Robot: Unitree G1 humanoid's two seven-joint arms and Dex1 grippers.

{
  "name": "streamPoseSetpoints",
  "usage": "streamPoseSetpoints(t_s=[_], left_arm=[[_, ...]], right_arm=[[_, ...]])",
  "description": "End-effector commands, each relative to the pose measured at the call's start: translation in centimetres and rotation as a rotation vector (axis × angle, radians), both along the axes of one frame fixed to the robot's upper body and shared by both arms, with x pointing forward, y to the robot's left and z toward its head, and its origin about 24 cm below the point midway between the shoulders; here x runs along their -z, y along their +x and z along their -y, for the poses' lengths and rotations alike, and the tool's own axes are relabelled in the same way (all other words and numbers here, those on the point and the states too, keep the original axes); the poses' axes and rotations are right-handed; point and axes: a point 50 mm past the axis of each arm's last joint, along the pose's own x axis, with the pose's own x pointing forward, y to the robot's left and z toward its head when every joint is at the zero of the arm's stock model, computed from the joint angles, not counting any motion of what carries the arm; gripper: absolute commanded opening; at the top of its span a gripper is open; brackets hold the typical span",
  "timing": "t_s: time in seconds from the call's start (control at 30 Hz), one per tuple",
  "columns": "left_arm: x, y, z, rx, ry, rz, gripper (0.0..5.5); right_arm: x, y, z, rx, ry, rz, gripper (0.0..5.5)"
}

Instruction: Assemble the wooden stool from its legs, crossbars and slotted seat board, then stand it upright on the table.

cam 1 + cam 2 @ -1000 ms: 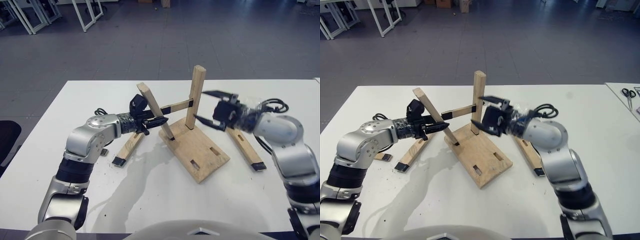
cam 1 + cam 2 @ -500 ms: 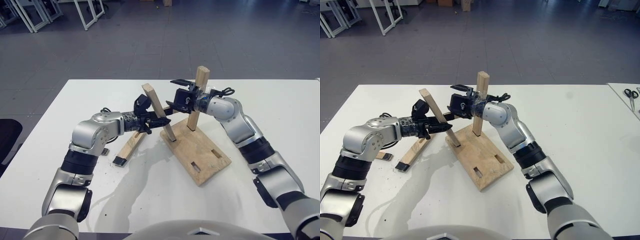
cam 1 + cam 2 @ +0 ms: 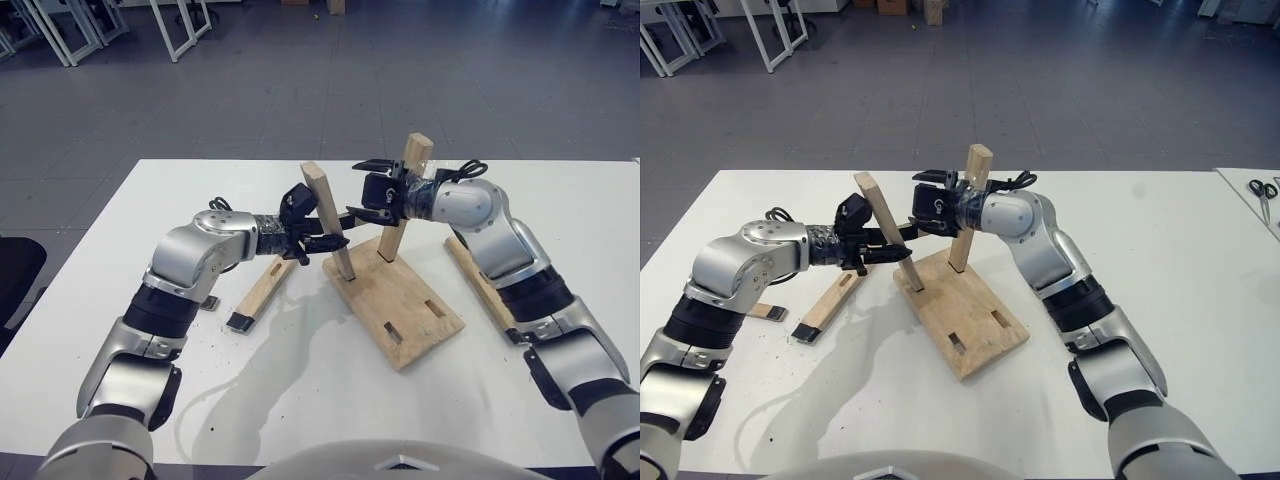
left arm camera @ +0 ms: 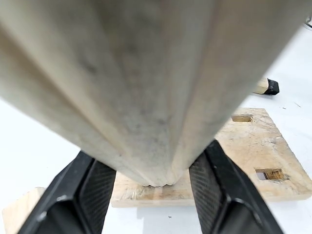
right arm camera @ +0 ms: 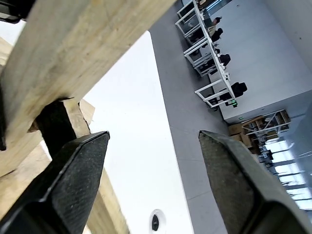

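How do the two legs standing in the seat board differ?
The left leg leans further over, toward the robot's left; the right leg stands closer to upright. The left gripper is shut on the left leg; the right gripper is open beside the right leg. Both are pale wood, seated in the seat board.

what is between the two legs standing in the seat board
A crossbar runs from the tilted leg to the upright leg, with the open right tool close by it, as both eye views show.
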Motion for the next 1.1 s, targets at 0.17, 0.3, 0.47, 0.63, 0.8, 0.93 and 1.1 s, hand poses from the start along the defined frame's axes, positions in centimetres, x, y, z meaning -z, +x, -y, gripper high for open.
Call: streamPoseSetpoints(t_s=[0.17, 0.3, 0.47, 0.63, 0.8, 0.93, 1.1], left_arm=[[5.6, 0.6, 0.3, -0.152, 0.099, -0.163, 2.05], [6.5, 0.9, 0.9, -0.158, 0.063, -0.162, 2.05], [6.7, 1.0, 1.3, -0.138, 0.072, -0.148, 2.05], [5.9, 1.0, 1.6, -0.128, 0.06, -0.115, 2.05], [6.4, 0.9, 1.0, -0.107, 0.169, -0.147, 2.05], [6.7, 1.0, 0.6, -0.117, 0.187, -0.188, 2.05], [7.2, 0.9, 0.7, -0.093, 0.213, -0.22, 2.05]], right_arm=[[-7.0, 1.8, -0.1, 0.067, 0.225, 0.44, 3.38], [-5.2, 2.4, -0.2, -0.079, -0.033, 0.557, 3.38], [5.6, 1.8, 4.2, -0.184, -0.352, 0.199, 3.55], [3.9, 2.9, 4.8, -0.148, -0.323, 0.29, 4.16], [-5.0, 3.7, 3.3, -0.063, -0.068, 0.609, 4.86], [-1.5, 3.9, 2.5, -0.09, -0.148, 0.5, 5.05], [7.8, 1.7, 4.5, -0.202, -0.415, 0.188, 5.5]])
